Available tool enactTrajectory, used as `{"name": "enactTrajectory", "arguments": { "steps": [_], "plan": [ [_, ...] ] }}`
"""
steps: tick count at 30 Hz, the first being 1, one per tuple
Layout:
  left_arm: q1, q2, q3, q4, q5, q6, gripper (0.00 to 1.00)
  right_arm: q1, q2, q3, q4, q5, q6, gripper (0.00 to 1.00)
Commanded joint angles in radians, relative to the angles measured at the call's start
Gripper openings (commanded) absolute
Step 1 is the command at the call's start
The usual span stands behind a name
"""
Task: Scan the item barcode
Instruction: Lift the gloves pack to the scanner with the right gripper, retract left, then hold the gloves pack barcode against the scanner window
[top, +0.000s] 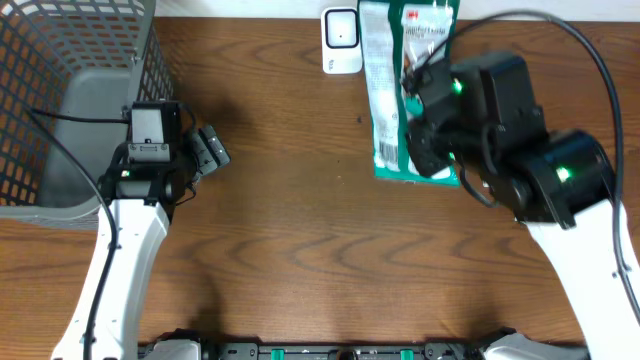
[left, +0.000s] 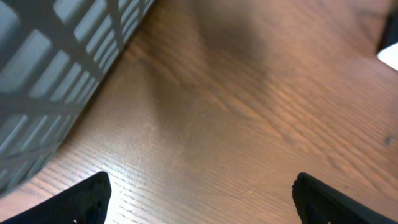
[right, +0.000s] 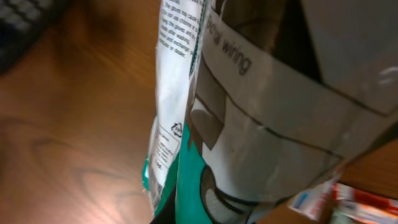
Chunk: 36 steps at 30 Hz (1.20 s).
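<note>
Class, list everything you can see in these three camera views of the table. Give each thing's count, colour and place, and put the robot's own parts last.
table: one, brown wood, under everything
basket: one, grey mesh, top left of the overhead view
scanner: one, white, top edge, middle, just left of the packet
packet: one, green and white with print, top right of centre
left arm: one, white, lower left
right arm: one, white and black, right side
left pincer: one, black, open and empty, beside the basket
right pincer: one, black, shut on the packet
</note>
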Motion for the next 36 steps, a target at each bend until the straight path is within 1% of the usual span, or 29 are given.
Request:
{"name": "enactTrajectory", "arguments": {
  "steps": [1, 5, 7, 9, 12, 15, 19, 20, 21, 22, 25, 26, 27, 31, 36],
  "plan": [
    [0.007, 0.034, 0.003, -0.002, -0.015, 0.002, 0.96, 0.042, 0.105, 0.097, -0.026, 0.159, -0.080, 0.01],
    [0.007, 0.053, 0.003, 0.001, -0.014, 0.000, 0.96, 0.088, 0.236, 0.209, -0.034, 0.332, -0.159, 0.01],
    [0.007, 0.056, 0.003, 0.000, -0.014, -0.005, 0.96, 0.115, 0.300, 0.253, -0.016, 0.414, -0.232, 0.01],
    [0.007, 0.056, 0.003, -0.002, -0.014, -0.005, 0.96, 0.145, 0.367, 0.278, 0.049, 0.526, -0.325, 0.01],
    [0.007, 0.056, 0.003, -0.002, -0.014, -0.005, 0.96, 0.173, 0.457, 0.278, 0.216, 0.650, -0.515, 0.01],
    [0.007, 0.056, 0.003, -0.002, -0.014, -0.005, 0.96, 0.185, 0.545, 0.278, 0.387, 0.749, -0.662, 0.01],
    [0.007, 0.056, 0.003, -0.002, -0.014, -0.005, 0.96, 0.185, 0.678, 0.278, 0.670, 0.851, -0.857, 0.01],
    [0.007, 0.056, 0.003, -0.002, -0.014, -0.005, 0.96, 0.184, 0.697, 0.278, 0.716, 0.862, -0.897, 0.01],
    [0.007, 0.056, 0.003, -0.002, -0.014, -0.005, 0.96, 0.181, 0.738, 0.278, 0.809, 0.874, -0.974, 0.01],
    [0.007, 0.056, 0.003, -0.002, -0.014, -0.005, 0.96, 0.179, 0.757, 0.278, 0.861, 0.878, -1.011, 0.01],
    [0.007, 0.056, 0.003, -0.002, -0.014, -0.005, 0.96, 0.172, 0.849, 0.278, 1.118, 0.878, -1.155, 0.01],
    [0.007, 0.056, 0.003, -0.002, -0.014, -0.005, 0.96, 0.171, 0.863, 0.278, 1.151, 0.874, -1.176, 0.01],
    [0.007, 0.056, 0.003, -0.002, -0.014, -0.005, 0.96, 0.169, 0.901, 0.278, 1.243, 0.859, -1.235, 0.01],
    [0.007, 0.056, 0.003, -0.002, -0.014, -0.005, 0.96, 0.161, 0.972, 0.278, 1.369, 0.829, -1.341, 0.01],
    [0.007, 0.056, 0.003, -0.002, -0.014, -0.005, 0.96, 0.137, 1.028, 0.278, 1.382, 0.740, -1.357, 0.01]
  ]
}}
